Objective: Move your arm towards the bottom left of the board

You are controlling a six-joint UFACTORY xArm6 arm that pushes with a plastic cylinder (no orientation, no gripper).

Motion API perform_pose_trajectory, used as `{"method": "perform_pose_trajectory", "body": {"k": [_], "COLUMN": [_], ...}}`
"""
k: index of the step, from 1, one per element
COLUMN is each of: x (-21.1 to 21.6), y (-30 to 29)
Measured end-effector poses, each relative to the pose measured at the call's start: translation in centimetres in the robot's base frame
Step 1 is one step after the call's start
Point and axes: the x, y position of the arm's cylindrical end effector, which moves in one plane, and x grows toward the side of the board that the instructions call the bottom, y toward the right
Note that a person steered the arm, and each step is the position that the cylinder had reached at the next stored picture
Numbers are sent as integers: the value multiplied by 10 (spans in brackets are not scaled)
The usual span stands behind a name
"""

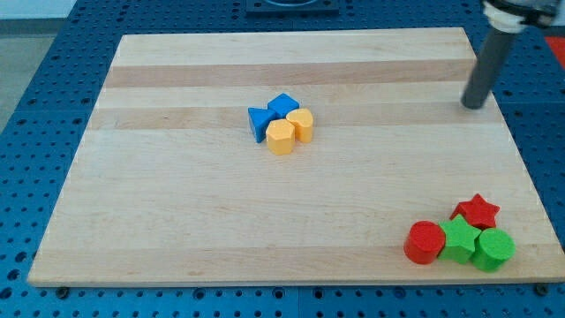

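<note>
My tip rests on the wooden board near its upper right edge, the dark rod rising from it out of the top of the frame. I carry no pincer at all (just this plain rod), so nothing on me can be spread or pressed together. The bottom left of the board lies diagonally across the frame from my tip, well apart from it. Near the board's middle, four blocks sit touching in a tight cluster: a blue cube at the top, a blue triangular block to its left, and two orange blocks, one on the right and one at the bottom. In the lower right corner a red cylinder, a green star-like block, a green cylinder and a red star huddle together, well below my tip.
</note>
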Motion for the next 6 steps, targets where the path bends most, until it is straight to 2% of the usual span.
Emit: {"method": "perform_pose_trajectory", "body": {"k": [1, 4, 6], "x": [35, 186, 190], "y": [23, 20, -7]}}
